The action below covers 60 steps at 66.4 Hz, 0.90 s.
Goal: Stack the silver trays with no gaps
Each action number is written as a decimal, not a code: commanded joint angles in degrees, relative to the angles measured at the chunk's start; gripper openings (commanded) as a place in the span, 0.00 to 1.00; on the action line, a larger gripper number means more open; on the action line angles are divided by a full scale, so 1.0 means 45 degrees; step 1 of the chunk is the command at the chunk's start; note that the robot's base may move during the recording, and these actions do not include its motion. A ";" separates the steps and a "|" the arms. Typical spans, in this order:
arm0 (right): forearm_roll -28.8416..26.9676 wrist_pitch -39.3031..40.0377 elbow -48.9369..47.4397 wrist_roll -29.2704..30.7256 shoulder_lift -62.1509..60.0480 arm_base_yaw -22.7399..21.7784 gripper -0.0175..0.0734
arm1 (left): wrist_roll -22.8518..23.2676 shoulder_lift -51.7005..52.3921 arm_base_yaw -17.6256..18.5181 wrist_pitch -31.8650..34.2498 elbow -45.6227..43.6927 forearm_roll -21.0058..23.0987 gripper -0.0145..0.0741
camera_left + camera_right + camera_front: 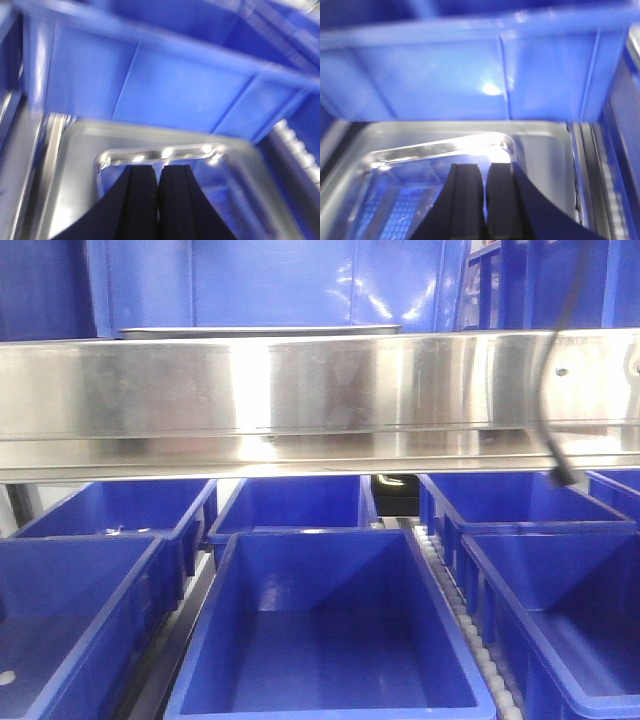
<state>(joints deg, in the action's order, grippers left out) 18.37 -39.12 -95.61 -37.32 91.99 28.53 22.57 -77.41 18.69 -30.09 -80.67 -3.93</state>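
Shiny round-cornered steel trays [75,165], blue bins [330,630]

Shelf rail [300,400] runs across, above two rows of bins [330,630]. A silver tray [260,331] sits on the shelf behind the rail. Left gripper [159,200] over a tray [75,165], bin wall [165,90] behind it. Right gripper [485,200] likewise over a tray [540,145].

left pincer [159,200]: fingers pressed together | right pincer [485,200]: fingers nearly together

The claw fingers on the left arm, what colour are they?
Black. The fingers show best in the left wrist view, above the silver tray.
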 commanded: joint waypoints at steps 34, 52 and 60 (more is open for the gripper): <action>0.0411 0.5112 0.8080 0.1728 -0.6124 0.0190 0.17 | -0.0048 0.5603 0.1405 0.7052 0.8363 -0.0397 0.15; 0.0411 0.5811 1.0842 0.1763 -0.8563 0.0190 0.17 | -0.0048 0.7627 0.1405 0.7091 0.9747 -0.1554 0.15; 0.0411 0.5811 1.1634 0.1885 -0.9648 0.0190 0.17 | -0.0048 0.8394 0.1405 0.6686 0.9919 -0.1872 0.15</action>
<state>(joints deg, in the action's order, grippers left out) 19.47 -14.62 -44.97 -29.65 51.79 29.40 22.46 -41.63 25.04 0.00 -36.41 -11.06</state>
